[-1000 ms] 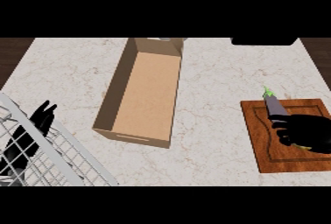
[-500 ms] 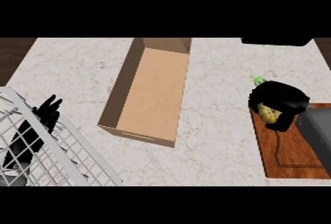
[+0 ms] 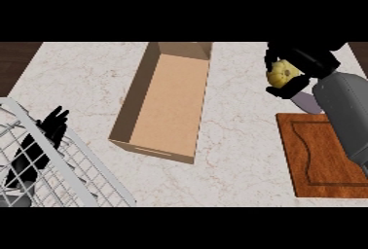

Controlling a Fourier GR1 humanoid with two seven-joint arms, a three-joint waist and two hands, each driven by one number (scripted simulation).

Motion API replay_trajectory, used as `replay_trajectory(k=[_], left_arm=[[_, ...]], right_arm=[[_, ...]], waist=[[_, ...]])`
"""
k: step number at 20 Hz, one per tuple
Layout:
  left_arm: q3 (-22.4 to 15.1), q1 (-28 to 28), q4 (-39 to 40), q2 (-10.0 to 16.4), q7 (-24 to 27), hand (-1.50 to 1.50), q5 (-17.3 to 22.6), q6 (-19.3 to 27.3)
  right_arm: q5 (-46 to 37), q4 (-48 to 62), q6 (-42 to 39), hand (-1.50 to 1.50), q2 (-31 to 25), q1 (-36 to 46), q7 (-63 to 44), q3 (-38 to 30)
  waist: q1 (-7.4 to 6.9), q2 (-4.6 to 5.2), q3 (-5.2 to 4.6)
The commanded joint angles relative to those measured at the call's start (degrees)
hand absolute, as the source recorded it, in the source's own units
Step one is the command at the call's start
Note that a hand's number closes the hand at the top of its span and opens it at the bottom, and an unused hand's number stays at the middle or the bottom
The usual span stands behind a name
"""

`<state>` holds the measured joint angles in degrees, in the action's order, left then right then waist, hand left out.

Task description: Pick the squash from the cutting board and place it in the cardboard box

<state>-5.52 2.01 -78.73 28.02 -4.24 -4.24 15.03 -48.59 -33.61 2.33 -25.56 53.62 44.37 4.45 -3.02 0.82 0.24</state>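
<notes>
My right hand [image 3: 305,65] is raised above the counter at the upper right, fingers curled round the yellow squash [image 3: 281,74]; only part of the squash shows between them. It hovers beyond the far edge of the wooden cutting board [image 3: 323,155], to the right of the open cardboard box [image 3: 167,99]. The box lies lengthwise on the marble counter and holds nothing. My left hand [image 3: 52,124] rests open at the left, fingers up, behind the wire rack.
A white wire dish rack [image 3: 43,165] fills the lower left corner. A dark object [image 3: 302,48] sits at the counter's far right edge behind my right hand. Dark wood [image 3: 18,58] borders the counter at the upper left.
My right hand closed on the squash, lifted it off the cutting board and carried it up and away toward the far side. The view has shifted. The left hand stayed put.
</notes>
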Motion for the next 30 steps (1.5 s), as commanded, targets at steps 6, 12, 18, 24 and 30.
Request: replay_trajectory(k=[6, 12, 18, 24, 30], left_arm=[[3.42, 3.64, 2.88, -0.48, 0.75, 0.00, 0.40, -0.32], [5.83, 3.48, 3.45, 0.91, 1.67, 0.00, 1.64, -2.05], [4.89, 5.81, 2.13, -0.45, -3.21, 0.00, -0.09, -1.13], [4.69, 3.16, -0.77, -0.10, -1.79, 0.00, -0.51, -1.97], [1.94, 4.67, -1.47, -2.60, -2.19, 0.00, -2.70, -1.83]], right_arm=[[4.39, 4.17, -4.12, 1.50, 4.98, 11.66, 5.78, -3.82], [7.83, 4.90, -13.32, 1.50, 11.32, 17.49, -0.72, -5.14], [10.15, 5.84, -14.39, 1.50, 17.10, 21.66, -9.56, -7.39], [10.70, 11.42, -11.87, 1.50, 25.21, 26.53, -18.51, -8.63], [16.71, 16.98, -8.26, 1.50, 25.48, 28.80, -19.79, -3.78]], waist=[[1.78, -0.40, -0.25], [2.32, -0.65, -0.30], [2.52, -0.56, -0.27], [0.86, -0.11, -0.29], [-1.49, 0.07, -0.33]])
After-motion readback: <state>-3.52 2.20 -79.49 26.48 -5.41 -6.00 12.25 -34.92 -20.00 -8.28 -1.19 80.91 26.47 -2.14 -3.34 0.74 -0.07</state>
